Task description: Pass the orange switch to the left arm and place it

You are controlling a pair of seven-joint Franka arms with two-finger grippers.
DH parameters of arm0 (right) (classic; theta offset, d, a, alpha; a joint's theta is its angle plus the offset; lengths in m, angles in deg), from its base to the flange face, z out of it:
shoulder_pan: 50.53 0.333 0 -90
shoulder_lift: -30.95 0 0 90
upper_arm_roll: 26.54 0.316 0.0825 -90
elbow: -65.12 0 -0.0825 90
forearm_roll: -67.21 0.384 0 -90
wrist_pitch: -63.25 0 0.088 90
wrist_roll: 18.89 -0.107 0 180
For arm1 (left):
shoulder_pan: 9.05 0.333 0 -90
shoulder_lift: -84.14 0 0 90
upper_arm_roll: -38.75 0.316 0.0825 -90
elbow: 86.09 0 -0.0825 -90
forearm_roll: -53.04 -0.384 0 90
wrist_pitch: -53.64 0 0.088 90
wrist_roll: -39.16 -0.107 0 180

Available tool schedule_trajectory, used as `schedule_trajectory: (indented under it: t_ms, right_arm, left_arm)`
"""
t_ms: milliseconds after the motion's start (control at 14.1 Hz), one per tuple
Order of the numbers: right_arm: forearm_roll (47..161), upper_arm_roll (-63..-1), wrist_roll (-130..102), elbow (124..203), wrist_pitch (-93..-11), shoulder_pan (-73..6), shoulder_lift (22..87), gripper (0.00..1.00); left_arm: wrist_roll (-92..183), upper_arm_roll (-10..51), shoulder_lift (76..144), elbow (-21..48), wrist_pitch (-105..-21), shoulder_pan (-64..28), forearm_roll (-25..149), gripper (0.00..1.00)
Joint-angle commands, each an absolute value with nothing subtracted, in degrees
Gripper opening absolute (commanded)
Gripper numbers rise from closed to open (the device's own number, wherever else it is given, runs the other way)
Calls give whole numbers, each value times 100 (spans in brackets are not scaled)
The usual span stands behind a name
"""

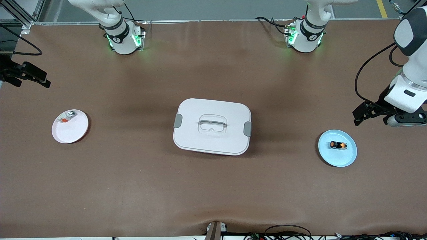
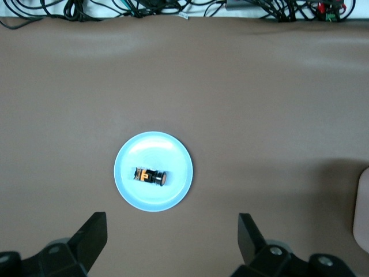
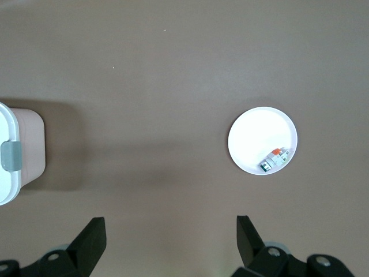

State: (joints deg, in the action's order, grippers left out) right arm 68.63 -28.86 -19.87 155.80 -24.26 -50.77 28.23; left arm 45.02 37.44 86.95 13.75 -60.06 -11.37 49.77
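Nearest the front camera lies the round pale blue plate [image 1: 343, 158], toward the left arm's end of the brown table [image 1: 213, 193]. On it lies the orange switch [image 1: 338, 145], a tiny black blocky part with a round orange button end, on its side near the plate's middle.

The left gripper [image 1: 362, 115], black and two-fingered on its white arm, hangs in the air over bare table just beside the blue plate, toward the arms' bases. In the left wrist view its fingers [image 2: 92, 234] stand wide apart with nothing between them, and the plate and switch show between and past the fingertips.

The right gripper [image 1: 36, 80] hangs over the right arm's end of the table, its fingers [image 3: 92, 236] likewise spread wide and empty. Under it, nearer the front camera, sits a round white plate [image 1: 75, 131] holding a small silver-grey piece with a red-orange bit [image 1: 66, 117] close to the rim.

Between the two plates, in the middle of the table, stands the box [image 1: 212, 126], a large white rounded-rectangular plastic container with grey side latches and a recessed lid handle, its lid on. It lies squarely on the straight line from one plate to the other.

Cables [image 1: 287, 231] run along the table's near edge. No writing can be read on any object.
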Motion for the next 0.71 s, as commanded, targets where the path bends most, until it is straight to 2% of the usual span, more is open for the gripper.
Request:
schedule_trajectory:
  t_ms: [0,426,639]
  right_arm:
    - [6923,-2918,-2074,15662,-2411,-5044,2700,100]
    - [6923,-2918,-2065,15662,-2429,-5044,2700,100]
    - [6923,-2918,-2065,15662,-2411,-5044,2700,100]
  left_arm:
    - [4347,3647,8520,1375,-5528,-1036,5102,100]
    - [4338,3612,8195,1349,-4859,-1036,5111,100]
    - [4294,3629,8186,928,-4262,-1036,5111,100]
